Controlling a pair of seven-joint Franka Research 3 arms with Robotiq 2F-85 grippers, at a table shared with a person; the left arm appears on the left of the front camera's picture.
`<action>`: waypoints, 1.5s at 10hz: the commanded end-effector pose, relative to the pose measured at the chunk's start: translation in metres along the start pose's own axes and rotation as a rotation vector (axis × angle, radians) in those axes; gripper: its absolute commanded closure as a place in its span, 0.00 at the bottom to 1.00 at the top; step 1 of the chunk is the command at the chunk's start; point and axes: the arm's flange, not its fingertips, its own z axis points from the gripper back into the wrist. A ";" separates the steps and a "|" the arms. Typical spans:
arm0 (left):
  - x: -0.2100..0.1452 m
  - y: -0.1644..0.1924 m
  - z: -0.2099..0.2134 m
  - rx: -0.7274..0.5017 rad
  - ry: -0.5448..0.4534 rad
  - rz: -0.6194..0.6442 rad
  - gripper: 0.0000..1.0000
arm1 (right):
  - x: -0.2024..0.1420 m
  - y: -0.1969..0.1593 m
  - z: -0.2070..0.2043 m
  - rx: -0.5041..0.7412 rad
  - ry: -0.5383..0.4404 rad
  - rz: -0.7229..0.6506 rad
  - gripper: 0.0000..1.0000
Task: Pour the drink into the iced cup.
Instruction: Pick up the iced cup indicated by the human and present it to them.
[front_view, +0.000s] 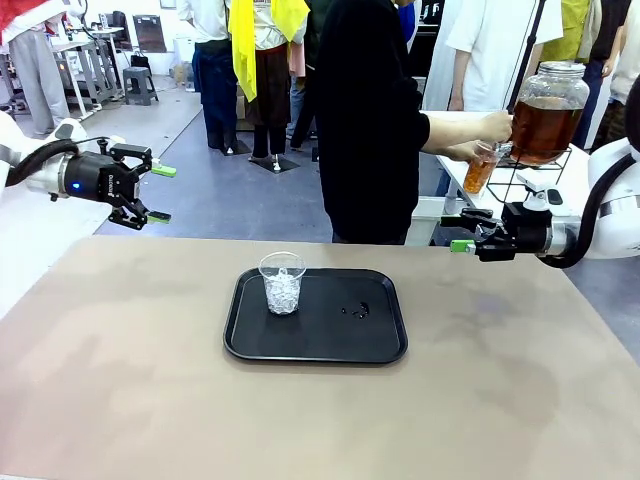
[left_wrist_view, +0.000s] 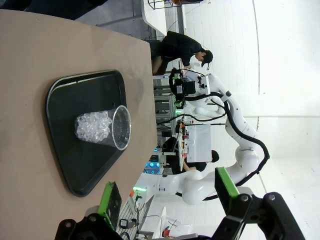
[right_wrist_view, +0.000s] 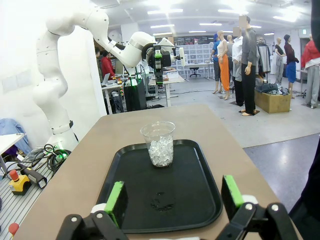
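Observation:
The iced cup (front_view: 283, 283), clear plastic with white ice cubes in it, stands upright on the left part of a black tray (front_view: 330, 345) mid-table. The amber drink (front_view: 480, 172) is in a small clear cup that the person's hand holds at the tap of a big glass jar (front_view: 548, 112) at the far right. My left gripper (front_view: 160, 194) hovers open off the table's far left corner. My right gripper (front_view: 458, 229) hovers open at the far right edge, below the person's hands. Each wrist view shows the iced cup (left_wrist_view: 102, 127) (right_wrist_view: 160, 144), with my left gripper (left_wrist_view: 167, 195) and right gripper (right_wrist_view: 174, 197) empty.
A few wet drops (front_view: 355, 310) lie on the tray right of the cup. The jar stands on a wire rack on a white side table (front_view: 560, 190). The person (front_view: 365, 120) stands at the table's far edge. Bare brown tabletop (front_view: 120, 380) surrounds the tray.

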 end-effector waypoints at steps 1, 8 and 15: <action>-0.001 -0.001 0.000 0.002 -0.002 0.000 0.00 | 0.003 -0.001 -0.002 0.004 0.001 0.003 0.00; -0.001 -0.001 0.000 0.002 -0.002 0.000 0.00 | 0.003 -0.001 -0.002 0.004 0.001 0.003 0.00; -0.001 -0.001 0.000 0.002 -0.002 0.000 0.00 | 0.003 -0.001 -0.002 0.004 0.001 0.003 0.00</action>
